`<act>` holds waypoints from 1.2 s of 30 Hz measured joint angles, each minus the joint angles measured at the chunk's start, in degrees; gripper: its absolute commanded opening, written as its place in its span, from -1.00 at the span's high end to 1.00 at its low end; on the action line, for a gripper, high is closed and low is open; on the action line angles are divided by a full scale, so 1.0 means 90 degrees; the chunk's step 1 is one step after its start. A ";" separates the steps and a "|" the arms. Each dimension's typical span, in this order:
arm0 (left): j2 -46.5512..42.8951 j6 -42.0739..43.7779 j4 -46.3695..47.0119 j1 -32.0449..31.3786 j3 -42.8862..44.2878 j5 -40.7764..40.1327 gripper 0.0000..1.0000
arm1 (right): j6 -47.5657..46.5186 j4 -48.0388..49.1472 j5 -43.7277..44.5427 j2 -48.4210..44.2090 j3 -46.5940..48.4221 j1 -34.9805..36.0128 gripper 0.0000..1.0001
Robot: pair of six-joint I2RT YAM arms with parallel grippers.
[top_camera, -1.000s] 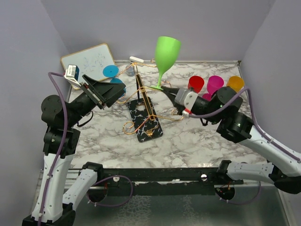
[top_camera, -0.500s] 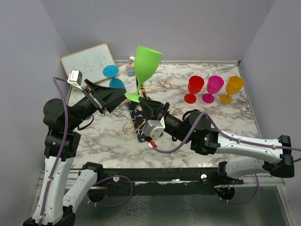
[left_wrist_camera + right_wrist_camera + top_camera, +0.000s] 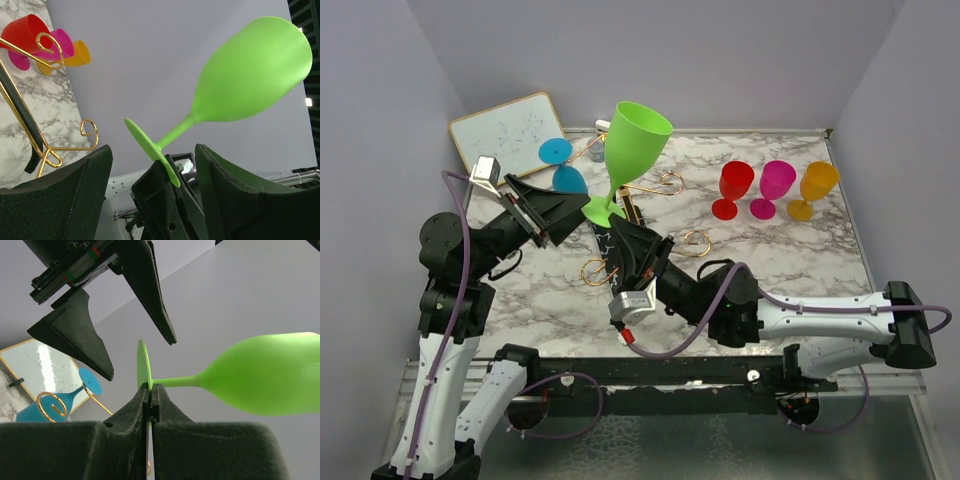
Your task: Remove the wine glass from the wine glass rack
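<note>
My right gripper (image 3: 611, 224) is shut on the foot disc of the green wine glass (image 3: 636, 134) and holds it up in the air, bowl tilted up and to the right. The glass is off the wine glass rack (image 3: 604, 243), whose gold arms and black base lie just behind and below it. My left gripper (image 3: 556, 206) is open, facing the glass's foot from the left. In the left wrist view the green wine glass (image 3: 250, 75) has its foot between my spread fingers (image 3: 70, 195) without touching them. In the right wrist view my pads (image 3: 142, 400) pinch the foot's rim.
A blue glass (image 3: 561, 166) hangs upside down on the rack's left arm. A framed whiteboard (image 3: 508, 130) leans at the back left. Red (image 3: 734, 184), pink (image 3: 776, 184) and orange (image 3: 817, 184) glasses stand upright at the back right. Grey walls close in on three sides.
My right arm has swung the green glass from the right of the rack leftward and nearer, up to the left gripper. The left gripper has shifted slightly and stayed open.
</note>
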 measured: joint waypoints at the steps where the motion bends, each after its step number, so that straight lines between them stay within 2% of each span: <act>1: 0.0000 -0.0007 -0.0002 0.0000 -0.0002 0.0002 -0.36 | -0.0046 0.0056 0.0000 0.0034 -0.0002 0.0036 0.98; 4: -0.0017 -0.0029 0.0002 0.0000 -0.0012 0.0002 -0.25 | -0.0165 0.0197 -0.0005 0.0146 -0.0022 0.0121 0.98; 9: -0.0078 -0.0083 0.0010 0.0000 -0.0124 0.0005 0.08 | -0.0265 0.0192 -0.0012 0.0352 -0.0034 0.0250 0.98; 10: -0.0090 -0.0078 0.0010 0.0000 -0.0155 0.0005 0.20 | -0.0294 0.0202 -0.0010 0.0391 -0.0036 0.0265 0.98; 13: -0.0097 -0.0090 0.0005 0.0000 -0.0236 0.0022 0.94 | -0.0350 0.0296 -0.0002 0.0420 -0.0039 0.0267 0.98; 14: -0.0100 -0.0134 0.0012 0.0000 -0.0257 0.0039 1.00 | -0.0364 0.0333 0.0007 0.0420 -0.0039 0.0272 0.97; 16: -0.0107 -0.0226 0.0029 0.0000 -0.0265 0.0056 1.00 | -0.0457 0.0328 0.0053 0.0423 -0.0073 0.0279 0.90; 17: -0.0119 -0.0238 0.0012 0.0000 -0.0270 0.0063 1.00 | -0.0505 0.0355 0.0066 0.0430 -0.0138 0.0287 0.77; 18: -0.0138 -0.0243 -0.0002 0.0000 -0.0296 0.0073 1.00 | -0.0551 0.0413 0.0085 0.0430 -0.0211 0.0299 0.49; 19: -0.0148 -0.0248 -0.0005 0.0000 -0.0328 0.0087 1.00 | -0.0563 0.0493 0.0121 0.0427 -0.0272 0.0304 0.31; 20: -0.0151 -0.0248 0.0000 0.0000 -0.0355 0.0097 1.00 | -0.0559 0.0537 0.0163 0.0425 -0.0318 0.0316 0.23; 25: -0.0279 -0.0177 0.0112 -0.0012 -0.0464 0.0029 1.00 | -0.0294 0.0537 0.0770 0.0095 -0.0746 0.0527 -0.01; 27: -0.0369 -0.0087 0.0104 -0.0012 -0.0495 -0.0092 1.00 | -0.0044 0.0221 0.1144 -0.0274 -0.0872 0.0665 -0.04; 29: -0.0452 0.0056 0.0085 -0.0012 -0.0495 -0.0257 1.00 | 0.0245 -0.0163 0.1399 -0.0644 -0.0872 0.0743 0.04; 31: -0.0585 0.0323 -0.0024 -0.0012 -0.0464 -0.0515 1.00 | 0.0816 -0.0889 0.1693 -0.1188 -0.0823 0.0792 0.29; 33: -0.0707 0.0580 -0.0182 -0.0012 -0.0355 -0.0741 1.00 | 0.1474 -0.1617 0.1943 -0.1656 -0.0602 0.0797 0.81; 34: -0.0780 0.0816 -0.0301 -0.0012 -0.0265 -0.0923 1.00 | 0.1834 -0.1926 0.2055 -0.1807 -0.0440 0.0797 0.95; 36: -0.0925 0.1185 -0.0491 -0.0012 -0.0141 -0.1195 1.00 | 0.2730 -0.2742 0.2395 -0.2016 0.0131 0.0794 0.98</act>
